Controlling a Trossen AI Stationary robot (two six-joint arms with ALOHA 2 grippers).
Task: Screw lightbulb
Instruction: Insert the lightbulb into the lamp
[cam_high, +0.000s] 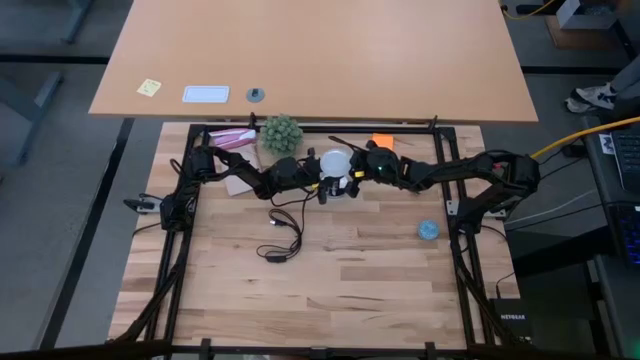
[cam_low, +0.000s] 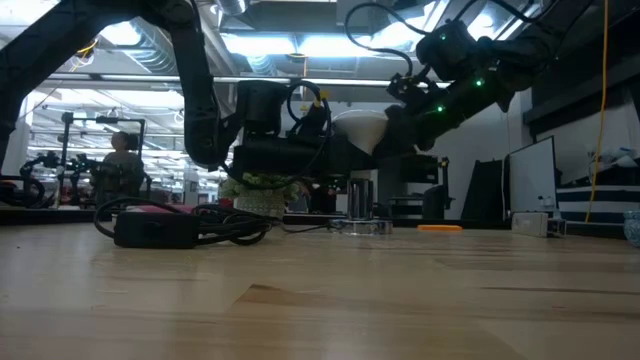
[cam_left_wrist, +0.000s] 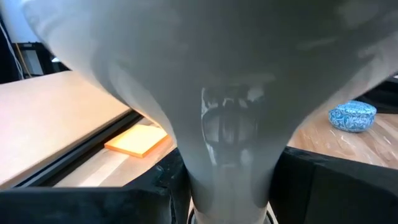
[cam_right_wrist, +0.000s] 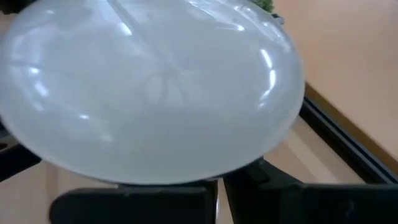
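Here the lightbulb (cam_high: 335, 163) sits dome-up above the desk (cam_high: 330, 290) near its far edge beside the green plant (cam_high: 281, 132), with the left hand (cam_high: 322, 186) clamped low on its neck and the right hand (cam_high: 352, 172) closed against its dome.

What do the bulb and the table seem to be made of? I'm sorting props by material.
Bulb: frosted white glass or plastic, hard to tell which; smooth and glossy, with sharp highlights across its dome. Table: pale wood in jointed strips with visible grain, butcher-block style, satin finish.
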